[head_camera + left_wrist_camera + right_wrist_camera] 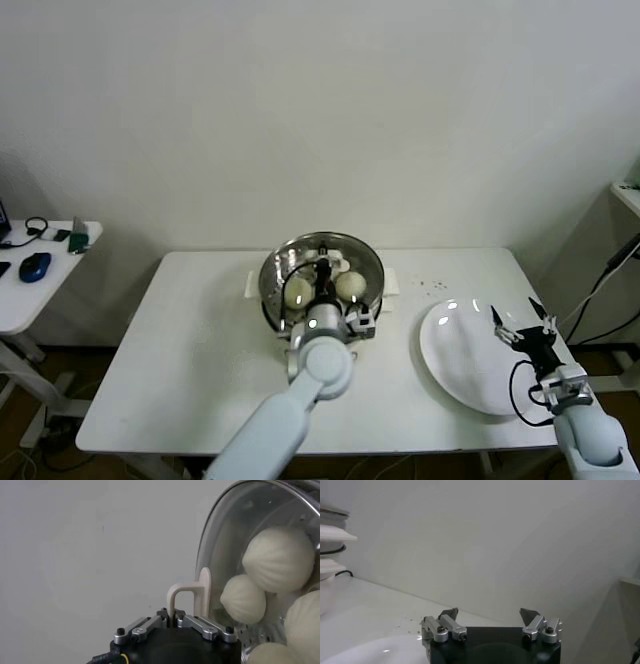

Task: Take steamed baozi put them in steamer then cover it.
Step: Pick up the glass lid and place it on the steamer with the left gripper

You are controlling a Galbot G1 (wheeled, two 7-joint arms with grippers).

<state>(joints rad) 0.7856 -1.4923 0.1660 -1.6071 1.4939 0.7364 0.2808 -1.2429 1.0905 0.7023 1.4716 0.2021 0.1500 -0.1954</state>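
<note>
While you look from the head view, your left claw (335, 300) sits over the steamer (275, 270) on the table (190, 350), hiding part of the cover (365, 262).

Left wrist: it clamps the cover's handle (192, 592); baozi (278, 559) show behind glass.

Right wrist: right claw (489, 616) spread apart above the plate (380, 652), partly cut off.

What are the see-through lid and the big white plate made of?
The lid looks like clear glass: the baozi show through it. Its handle, pinched by the left pincer, looks like matte cream plastic. The plate looks like glossy white ceramic, judging by its bright glints, though it could be plastic.
</note>
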